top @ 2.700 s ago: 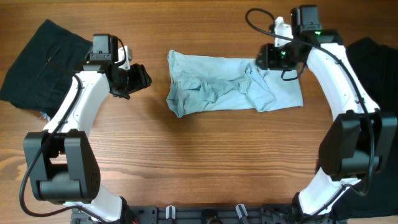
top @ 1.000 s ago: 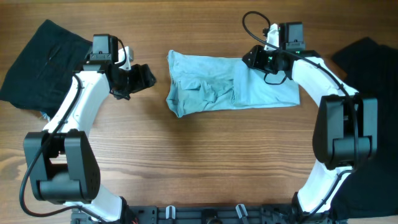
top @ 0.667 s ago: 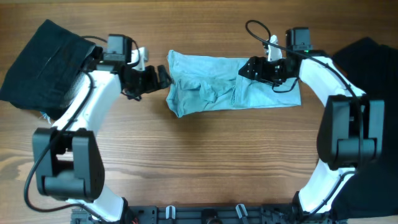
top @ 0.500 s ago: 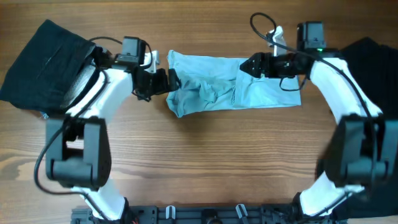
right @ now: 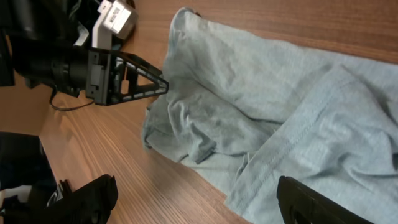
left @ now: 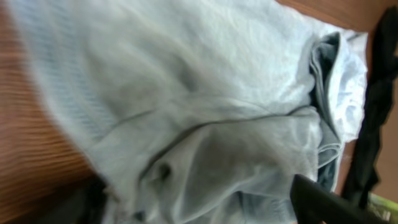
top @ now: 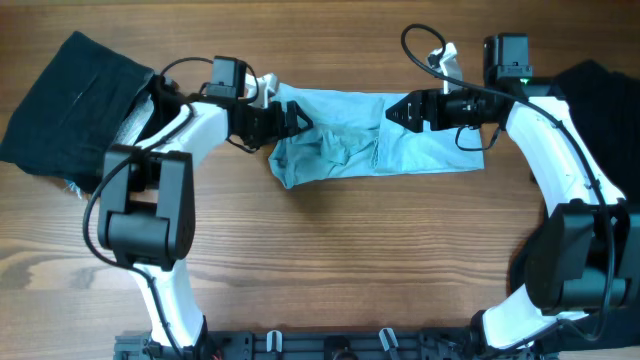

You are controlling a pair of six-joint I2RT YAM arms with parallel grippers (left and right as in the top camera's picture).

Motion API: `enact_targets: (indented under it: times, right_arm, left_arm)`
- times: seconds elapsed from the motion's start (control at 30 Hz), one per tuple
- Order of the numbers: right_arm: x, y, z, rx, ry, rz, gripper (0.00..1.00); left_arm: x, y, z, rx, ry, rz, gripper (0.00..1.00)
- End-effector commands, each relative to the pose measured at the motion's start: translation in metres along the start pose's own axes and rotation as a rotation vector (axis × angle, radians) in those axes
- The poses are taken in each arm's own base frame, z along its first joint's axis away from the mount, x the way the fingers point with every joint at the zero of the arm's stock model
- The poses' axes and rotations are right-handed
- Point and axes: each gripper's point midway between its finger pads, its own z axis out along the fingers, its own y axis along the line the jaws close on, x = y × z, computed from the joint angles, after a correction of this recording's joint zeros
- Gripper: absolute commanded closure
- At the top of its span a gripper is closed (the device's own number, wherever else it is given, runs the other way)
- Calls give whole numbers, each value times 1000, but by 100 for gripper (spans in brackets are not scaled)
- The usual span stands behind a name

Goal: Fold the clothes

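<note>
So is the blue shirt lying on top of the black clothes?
No, the blue shirt lies on the bare table, with black clothes off to each side.

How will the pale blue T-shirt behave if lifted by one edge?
The T-shirt is probably floppy: it lies in soft rumpled folds, so it would sag. It looks thin, probably light. Pushed on the wooden table, it may bunch.

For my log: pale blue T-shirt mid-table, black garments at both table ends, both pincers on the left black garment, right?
No. The overhead view shows the left pincer and right pincer at the pale blue T-shirt, not the left black garment. The rest holds.
</note>
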Motion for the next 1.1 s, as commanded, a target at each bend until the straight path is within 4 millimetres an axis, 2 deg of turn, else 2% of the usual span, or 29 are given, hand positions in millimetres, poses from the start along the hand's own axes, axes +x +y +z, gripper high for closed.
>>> enact_targets:
  times: [0.0,0.13,0.23,0.3,0.37,0.43,0.47,0.5,0.6,0.63,0.67,0.73,0.8,0.9,1.0,1.03,1.07]
  right_arm:
    - [-2,2,-2,5,-2,-26,13]
    - [-2,2,-2,5,-3,-28,14]
    - [-2,0,-2,18,-2,-28,14]
    - [-2,-2,-2,31,0,-27,15]
    - [-2,-3,-2,32,-1,-29,15]
    - [-3,-4,-2,41,-4,-33,15]
    - [-4,-7,-2,58,-7,-36,15]
    - [-5,-9,-2,68,-8,-34,15]
    - [-7,-12,-3,83,-16,-41,16]
    - [-9,-12,-3,88,-24,-31,15]
    - [-10,-12,-3,88,-28,-34,16]
    - [-13,-13,-3,89,-37,-42,16]
    - [-14,-13,-3,90,-40,-30,16]
    - [-15,-13,-3,90,-46,-25,16]
    - [-15,-13,-3,90,-46,-24,16]
    - [-15,-13,-3,90,-47,-18,17]
    - [-16,-13,-3,90,-49,-9,17]
  left_arm:
    - [59,38,43,-95,174,-85,30]
    - [58,43,42,-125,167,-84,58]
    - [58,44,38,-128,167,-95,96]
    - [51,46,22,-139,159,-126,96]
    - [36,51,-7,-191,133,-166,96]
    - [17,56,-43,-263,94,-199,96]
    - [1,58,-75,-318,56,-216,96]
    - [-13,53,-102,-334,27,-196,96]
    - [-45,29,-162,-330,-66,-164,96]
    - [-55,17,-179,-326,-102,-147,96]
    - [-60,9,-187,-322,-123,-133,96]
    - [-68,-7,-191,-312,-148,-95,96]
    - [-67,-21,-179,-301,-138,-53,96]
    - [-60,-39,-149,-311,-86,5,96]
    - [-49,-48,-125,-360,-38,53,96]
    - [-43,-52,-112,-380,-9,76,95]
    - [-39,-53,-104,-397,7,90,84]
